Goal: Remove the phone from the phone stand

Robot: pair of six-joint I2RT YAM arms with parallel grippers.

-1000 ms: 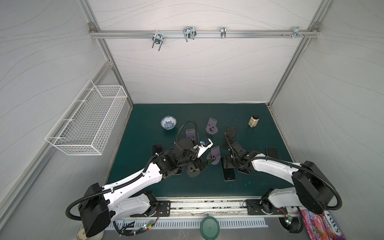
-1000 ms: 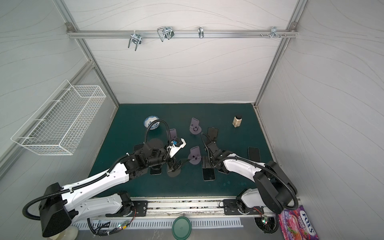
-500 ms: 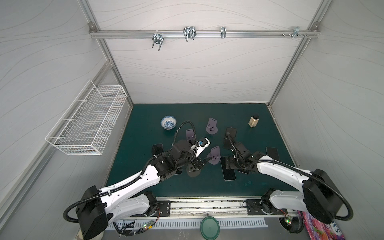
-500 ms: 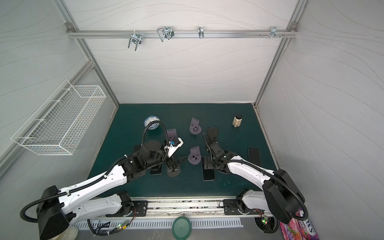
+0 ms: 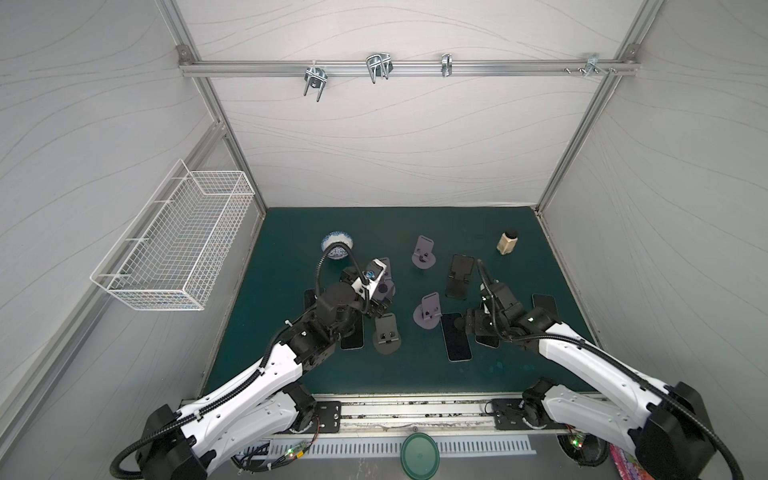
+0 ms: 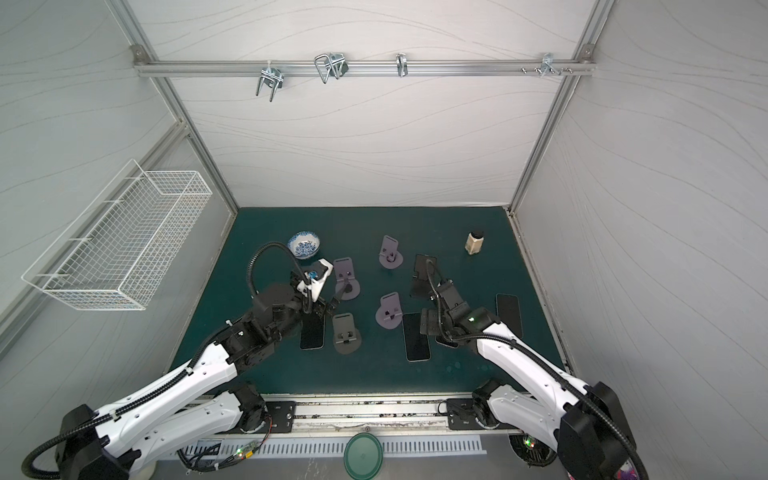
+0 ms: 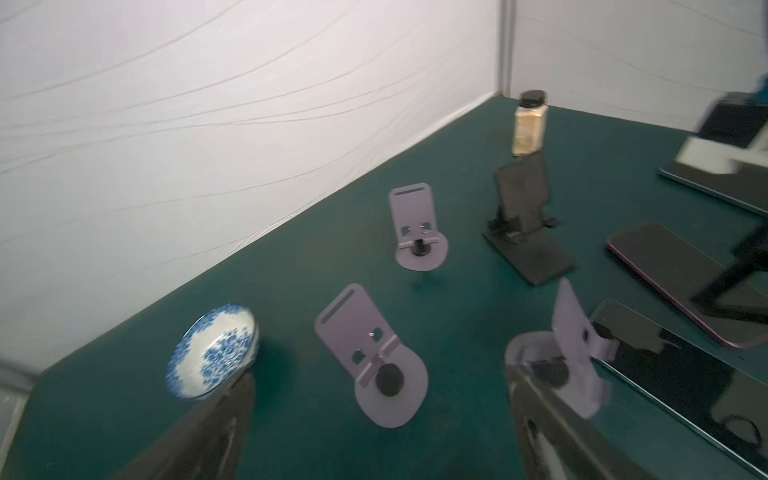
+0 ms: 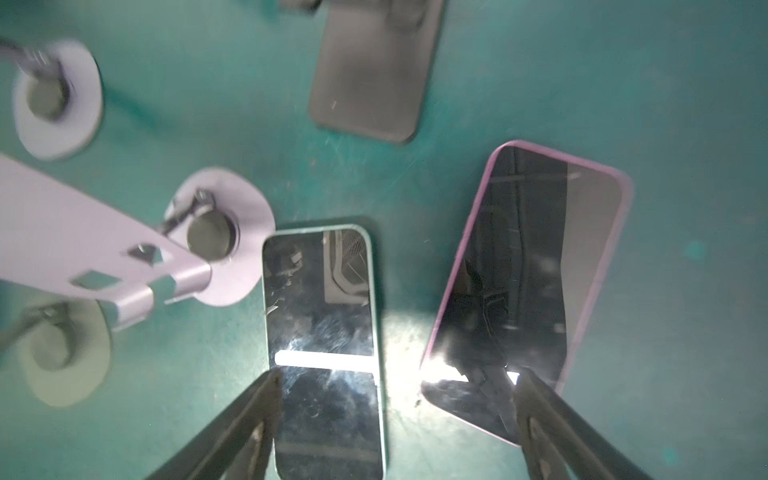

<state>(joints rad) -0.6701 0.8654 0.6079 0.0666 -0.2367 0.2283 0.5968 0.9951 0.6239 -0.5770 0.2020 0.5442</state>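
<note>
1. The right gripper (image 8: 399, 374) hangs over two phones lying flat and screen-up on the green mat (image 5: 291, 249). Its jaws are spread wide with nothing between them
2. The pink-edged phone (image 8: 532, 257) lies flat on the mat, off any stand. In the right wrist view one dark finger (image 8: 552, 432) crosses its corner, and contact cannot be judged
3. Just beside it lies the green-edged phone (image 8: 324, 316), its top end close to the round foot of a purple stand (image 8: 224, 237) that carries nothing
4. The black stand (image 5: 459, 276) stands empty behind the right gripper, with its backrest tilted up
5. The left gripper (image 7: 380, 380) is also spread open and holds nothing. Seen from the left wrist, another purple stand (image 7: 374, 357) sits on the mat between the fingers, apart from both
6. A third phone (image 5: 544, 305) lies flat near the mat's right edge. A fourth phone (image 6: 311, 332) lies flat beside a grey stand (image 6: 345, 332), partly under the left arm
7. A blue-and-white bowl (image 7: 214, 349) and a spice jar (image 7: 530, 124) stand farther back on the mat, well apart from each other
8. A white wire basket (image 5: 178, 245) hangs on the left wall and a green lid (image 5: 419, 455) lies in front of the rail
</note>
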